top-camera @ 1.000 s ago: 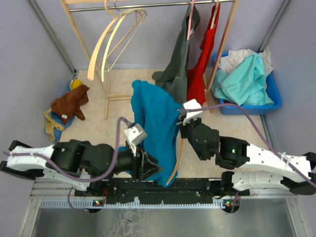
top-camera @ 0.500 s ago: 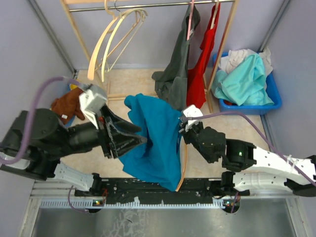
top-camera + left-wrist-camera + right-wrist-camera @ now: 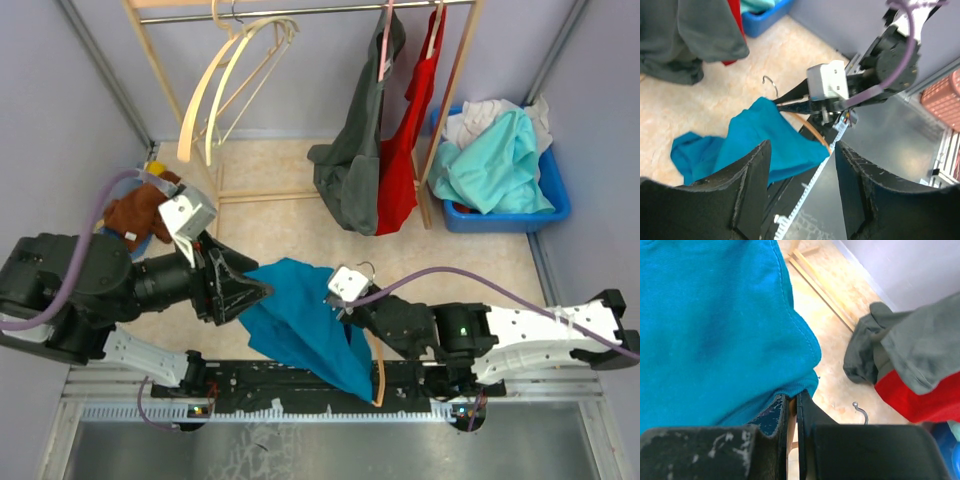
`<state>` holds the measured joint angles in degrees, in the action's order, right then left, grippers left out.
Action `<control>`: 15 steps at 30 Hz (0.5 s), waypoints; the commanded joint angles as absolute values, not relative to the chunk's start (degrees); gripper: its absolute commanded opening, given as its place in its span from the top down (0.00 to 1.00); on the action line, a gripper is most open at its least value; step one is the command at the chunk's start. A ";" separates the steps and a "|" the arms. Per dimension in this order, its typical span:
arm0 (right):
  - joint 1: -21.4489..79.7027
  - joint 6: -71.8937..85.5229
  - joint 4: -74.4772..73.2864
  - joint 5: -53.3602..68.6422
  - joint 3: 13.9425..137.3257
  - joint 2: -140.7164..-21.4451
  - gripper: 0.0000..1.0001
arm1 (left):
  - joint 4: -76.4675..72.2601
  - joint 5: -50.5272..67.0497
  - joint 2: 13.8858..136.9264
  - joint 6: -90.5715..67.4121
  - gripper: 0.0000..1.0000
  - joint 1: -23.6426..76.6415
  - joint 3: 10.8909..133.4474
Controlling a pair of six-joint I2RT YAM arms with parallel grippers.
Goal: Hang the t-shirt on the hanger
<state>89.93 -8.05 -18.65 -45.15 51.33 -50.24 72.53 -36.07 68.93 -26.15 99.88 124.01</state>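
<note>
Two pincers, two states. My right pincer (image 3: 793, 401) is pinched almost flat on the hanger (image 3: 381, 372) just below its hook (image 3: 771, 82). The shirt (image 3: 300, 320) droops over that hanger by the middle of the near edge, its hem right against my fingers. My left pincer (image 3: 802, 150) gapes wide and grips nothing I can see, its tips at the shirt's left side. The cloth is light and limp, I judge, apt to sag and slide off so thin a hanger. The collar or a shoulder seam looks the place to take it, since a pinch of loose belly cloth would only bunch.
</note>
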 commanded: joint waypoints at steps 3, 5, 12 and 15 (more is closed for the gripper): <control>96.02 -12.72 -11.55 -49.90 52.23 -52.91 1.00 | 77.48 -34.02 65.72 -36.00 0.34 100.05 115.08; 97.58 -12.80 -11.49 -50.65 51.89 -53.52 1.00 | 73.77 -32.38 62.67 -36.25 0.24 100.09 108.85; 104.85 -8.32 -14.22 -57.64 48.77 -54.12 1.00 | 67.34 -30.75 58.31 -37.09 0.06 100.02 98.26; 106.43 -4.03 -17.03 -59.52 46.97 -53.07 1.00 | 65.48 -31.69 58.07 -36.31 0.06 100.02 96.72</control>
